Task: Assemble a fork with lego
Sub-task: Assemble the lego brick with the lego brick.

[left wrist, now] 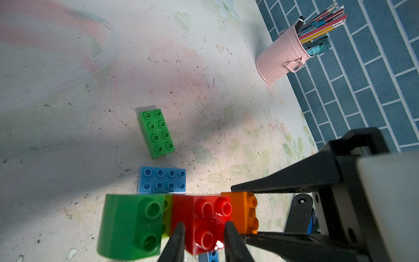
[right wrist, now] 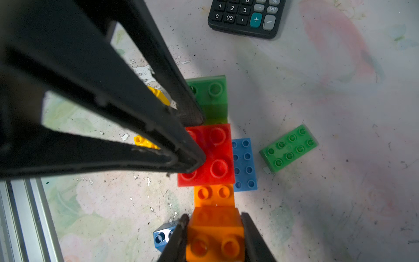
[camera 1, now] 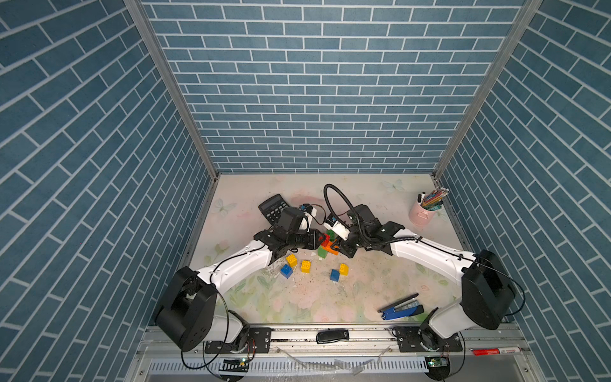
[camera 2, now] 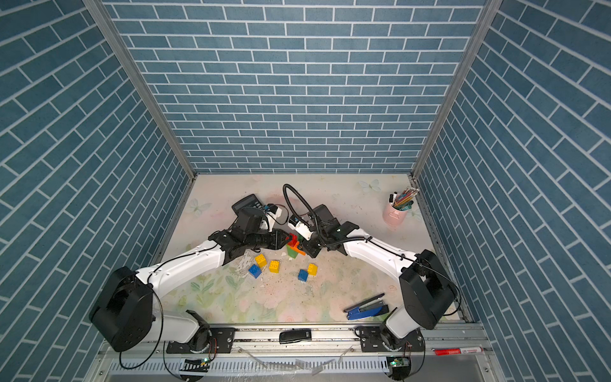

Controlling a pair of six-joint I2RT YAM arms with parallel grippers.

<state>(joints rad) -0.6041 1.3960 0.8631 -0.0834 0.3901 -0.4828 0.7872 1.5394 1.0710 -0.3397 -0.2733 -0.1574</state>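
A row of joined lego sits between both arms at the table's middle: a green brick [left wrist: 129,224], a lime one [left wrist: 167,213], a red brick [left wrist: 199,211] and an orange piece [right wrist: 215,236]. My left gripper [left wrist: 204,223] is part open around the red brick. From the opposite side my right gripper [right wrist: 215,217] is shut on the orange end. In both top views the joined row [camera 1: 325,246] [camera 2: 292,246] shows between the two grippers. Loose lego lies close by: a green oblong brick [left wrist: 156,133] and a blue oblong brick [left wrist: 162,179].
Yellow bricks [camera 1: 291,260] [camera 1: 306,266] [camera 1: 344,269] and blue bricks [camera 1: 285,271] [camera 1: 335,275] lie nearer the front. A black calculator [camera 1: 272,206] lies behind the left arm. A pink cup of pens [camera 1: 421,211] stands back right, a blue stapler [camera 1: 401,309] front right.
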